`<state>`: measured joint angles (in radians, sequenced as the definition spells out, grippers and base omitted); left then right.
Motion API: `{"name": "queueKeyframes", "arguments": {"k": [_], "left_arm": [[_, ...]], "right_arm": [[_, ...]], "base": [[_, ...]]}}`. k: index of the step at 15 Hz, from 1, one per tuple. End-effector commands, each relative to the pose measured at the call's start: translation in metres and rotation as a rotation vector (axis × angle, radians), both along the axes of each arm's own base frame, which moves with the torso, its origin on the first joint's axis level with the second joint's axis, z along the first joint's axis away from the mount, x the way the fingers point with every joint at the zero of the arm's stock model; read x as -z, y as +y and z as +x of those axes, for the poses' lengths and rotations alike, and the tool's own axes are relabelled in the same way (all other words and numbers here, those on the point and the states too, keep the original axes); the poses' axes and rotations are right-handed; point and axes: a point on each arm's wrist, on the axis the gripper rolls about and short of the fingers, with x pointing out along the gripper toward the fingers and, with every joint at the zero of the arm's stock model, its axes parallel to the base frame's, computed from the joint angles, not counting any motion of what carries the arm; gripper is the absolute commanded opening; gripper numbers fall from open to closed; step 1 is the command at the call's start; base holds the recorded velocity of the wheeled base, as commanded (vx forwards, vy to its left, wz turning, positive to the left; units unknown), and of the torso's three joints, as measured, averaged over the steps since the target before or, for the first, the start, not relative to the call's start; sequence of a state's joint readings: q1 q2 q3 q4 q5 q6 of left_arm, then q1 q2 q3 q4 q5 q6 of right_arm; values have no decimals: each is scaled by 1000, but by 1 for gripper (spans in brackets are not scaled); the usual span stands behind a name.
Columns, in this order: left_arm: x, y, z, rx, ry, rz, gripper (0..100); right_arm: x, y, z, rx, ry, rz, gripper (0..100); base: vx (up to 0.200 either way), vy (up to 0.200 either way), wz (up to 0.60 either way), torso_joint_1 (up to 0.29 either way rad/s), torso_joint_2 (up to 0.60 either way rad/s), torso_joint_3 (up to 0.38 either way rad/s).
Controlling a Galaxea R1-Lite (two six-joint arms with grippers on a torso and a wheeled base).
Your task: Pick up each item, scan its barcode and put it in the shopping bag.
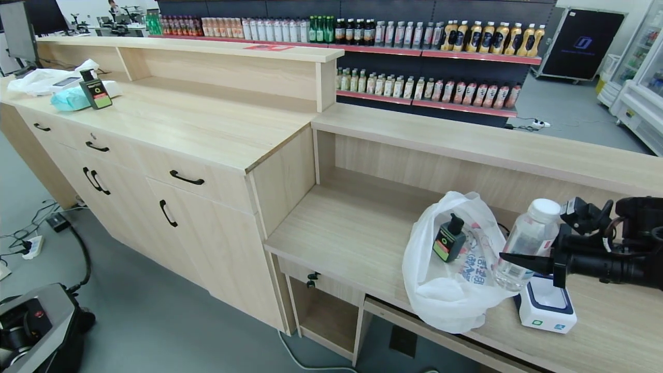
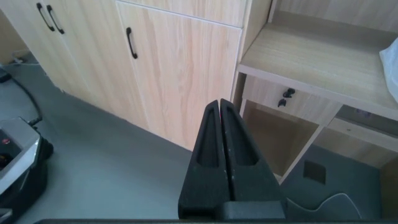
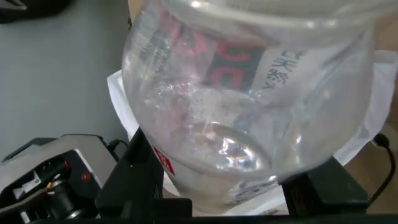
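From the head: gripping a clear water bottle (image 1: 525,243) in the right jaws, closed around its lower body, cap up and leaning slightly. Moving past the white scanner (image 1: 546,308) on the tabletop (image 1: 352,228) to the bag's edge, probably to be put in the bag. Close beside the white shopping bag (image 1: 450,290), slumped open-mouthed near the front edge, likely so placed to keep the drop after scanning short. Already inside the bag: a dark pump bottle (image 1: 448,239), upright. Far off on the higher counter: a second pump bottle (image 1: 95,89) and a teal packet (image 1: 70,98), apparently waiting their turn.

From the left wrist: left jaws pressed together on nothing, hanging low above the grey floor (image 2: 93,155) before the cabinet doors (image 2: 180,68), well apart from bag and scanner; seemingly parked out of the way.

From the right wrist: looking onto the bottle's upper body, dark jaws pinching it from both sides, white bag plastic just behind. Gripped low on the body, so leaving the label band mostly bare for reading.
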<state>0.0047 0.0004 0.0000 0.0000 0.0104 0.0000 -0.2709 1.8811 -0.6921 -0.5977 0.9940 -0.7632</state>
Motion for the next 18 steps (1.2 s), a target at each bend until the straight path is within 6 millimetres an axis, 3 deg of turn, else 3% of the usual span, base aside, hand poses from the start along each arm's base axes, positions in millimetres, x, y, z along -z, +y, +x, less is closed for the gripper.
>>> {"name": "queueKeyframes", "arguments": {"k": [1,7,12,18], "left_arm": [[0,0,0,0,0,0,0],[0,0,0,0,0,0,0],[0,0,0,0,0,0,0],[0,0,0,0,0,0,0]], "right_arm": [[29,-9,10,1,64,12,0],[55,-5,24,-62,84,17,0],[46,1,46,-96,-3,-6,0],[67,8,56,-123,7,-6,0]], "base": [[0,0,0,0,0,0],[0,0,0,0,0,0],[0,0,0,0,0,0],[0,0,0,0,0,0]]}}
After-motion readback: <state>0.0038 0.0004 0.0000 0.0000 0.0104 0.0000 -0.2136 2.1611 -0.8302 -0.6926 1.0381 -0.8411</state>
